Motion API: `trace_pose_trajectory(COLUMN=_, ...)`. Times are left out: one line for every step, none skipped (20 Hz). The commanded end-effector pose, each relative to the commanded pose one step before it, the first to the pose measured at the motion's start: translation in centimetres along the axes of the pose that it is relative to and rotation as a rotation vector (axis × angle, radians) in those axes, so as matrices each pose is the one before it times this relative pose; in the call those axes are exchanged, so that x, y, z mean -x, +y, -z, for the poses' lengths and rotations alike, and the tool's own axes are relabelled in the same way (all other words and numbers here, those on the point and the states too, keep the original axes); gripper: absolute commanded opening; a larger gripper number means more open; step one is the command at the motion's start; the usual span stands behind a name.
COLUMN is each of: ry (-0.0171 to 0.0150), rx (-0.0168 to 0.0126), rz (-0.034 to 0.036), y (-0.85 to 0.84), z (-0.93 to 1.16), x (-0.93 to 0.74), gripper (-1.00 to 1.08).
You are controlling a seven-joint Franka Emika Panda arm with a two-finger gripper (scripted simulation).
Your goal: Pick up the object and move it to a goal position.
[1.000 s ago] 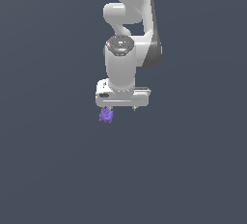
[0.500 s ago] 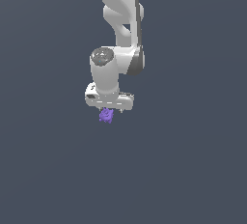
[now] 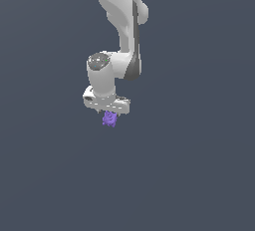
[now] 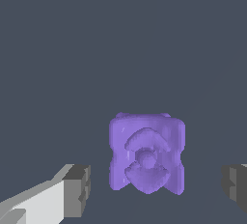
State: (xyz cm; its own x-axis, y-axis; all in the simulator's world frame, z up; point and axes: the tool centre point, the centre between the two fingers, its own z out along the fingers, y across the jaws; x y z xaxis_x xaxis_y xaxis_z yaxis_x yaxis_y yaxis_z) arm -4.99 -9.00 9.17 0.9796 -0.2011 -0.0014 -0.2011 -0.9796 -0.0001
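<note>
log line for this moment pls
claw: open, straddling object | object: purple, between fingers, untouched | phase: pre-grasp

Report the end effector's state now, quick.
End effector: open, fingers apart on either side of the purple object, not touching it, nothing held.

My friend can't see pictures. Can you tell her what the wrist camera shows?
A small purple knobbly block sits between the two grey fingertips of an open robot gripper, with gaps on both sides. Everything behind is plain dark grey.
</note>
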Motion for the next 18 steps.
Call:
trace_pose_trajectory(ry=0.00001, rx=0.00002, rz=-0.00003, y=0.002, z=-0.003, x=0.001, gripper=1.00)
trace_pose_trajectory(ry=0.00000, rx=0.00000, rz=0.00000, y=0.000, z=-0.035, x=0.001, gripper=1.00)
trace_pose_trajectory(ry=0.00000, rx=0.00000, rz=0.00000, y=-0.001, z=-0.104, x=0.004, gripper=1.00)
trace_pose_trajectory(ry=0.00000, rx=0.00000, rz=0.00000, y=-0.002, z=-0.173, x=0.007, gripper=1.00)
trace_pose_trajectory(ry=0.00000, rx=0.00000, rz=0.00000, y=-0.002, z=-0.241, x=0.010, gripper=1.00)
trace_pose_trajectory(ry=0.00019, rx=0.00004, rz=-0.00045, y=0.022, z=-0.298, x=0.014, gripper=1.00)
trace_pose_trajectory(ry=0.00000, rx=0.00000, rz=0.00000, y=-0.003, z=-0.376, x=0.017, gripper=1.00)
trace_pose_trajectory(ry=0.00019, rx=0.00005, rz=-0.00045, y=0.021, z=-0.430, x=0.021, gripper=1.00)
trace_pose_trajectory(ry=0.00000, rx=0.00000, rz=0.00000, y=-0.004, z=-0.504, x=0.024, gripper=1.00)
trace_pose_trajectory(ry=0.00027, rx=0.00008, rz=-0.00063, y=0.031, z=-0.545, x=0.026, gripper=1.00)
trace_pose_trajectory(ry=0.00000, rx=0.00000, rz=0.00000, y=-0.005, z=-0.530, x=0.021, gripper=1.00)
trace_pose_trajectory(ry=0.00028, rx=0.00006, rz=-0.00063, y=0.031, z=-0.449, x=0.013, gripper=1.00)
trace_pose_trajectory(ry=0.00000, rx=0.00000, rz=0.00000, y=-0.004, z=-0.399, x=0.004, gripper=1.00)
trace_pose_trajectory(ry=0.00000, rx=0.00000, rz=0.00000, y=-0.004, z=-0.332, x=-0.006, gripper=1.00)
trace_pose_trajectory(ry=0.00033, rx=-0.00002, rz=-0.00061, y=0.031, z=-0.244, x=-0.014, gripper=1.00)
trace_pose_trajectory(ry=0.00000, rx=0.00000, rz=0.00000, y=-0.003, z=-0.196, x=-0.020, gripper=1.00)
trace_pose_trajectory(ry=0.00000, rx=0.00000, rz=0.00000, y=-0.002, z=-0.134, x=-0.021, gripper=1.00)
trace_pose_trajectory(ry=0.00000, rx=0.00000, rz=0.00000, y=-0.002, z=-0.077, x=-0.016, gripper=1.00)
